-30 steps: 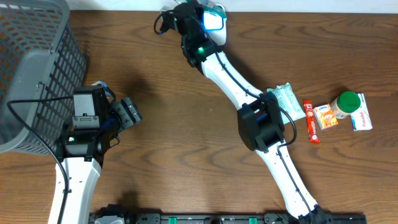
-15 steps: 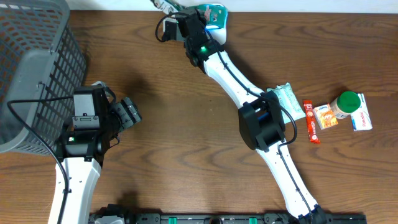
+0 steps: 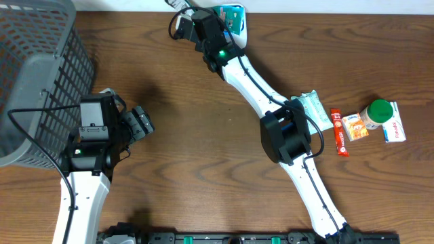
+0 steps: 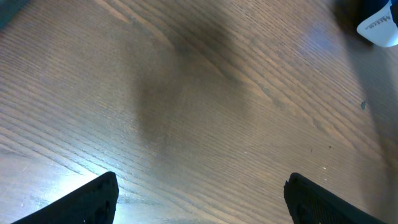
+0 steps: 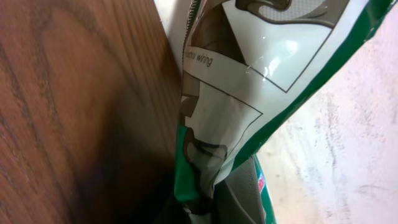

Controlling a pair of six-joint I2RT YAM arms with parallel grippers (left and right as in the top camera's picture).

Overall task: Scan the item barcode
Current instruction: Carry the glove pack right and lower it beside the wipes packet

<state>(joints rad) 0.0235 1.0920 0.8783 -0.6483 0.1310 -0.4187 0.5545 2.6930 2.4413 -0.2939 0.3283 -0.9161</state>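
At the far edge of the surface (image 3: 203, 156), the right pincer (image 5: 200, 210) is pressed together on one end of the green-and-white pouch (image 5: 249, 93), which sits right at the rim. The left pincer (image 4: 199, 205) stands spread, holding nothing. The slack film could slip or fold, hiding the barcode. A drop there would likely land on the surface.

Cannot read print on the packets (image 3: 354, 127) at right: too small. Cannot see all of the pouch (image 3: 232, 15) or basket (image 3: 41, 64), cropped at the far edge overhead.
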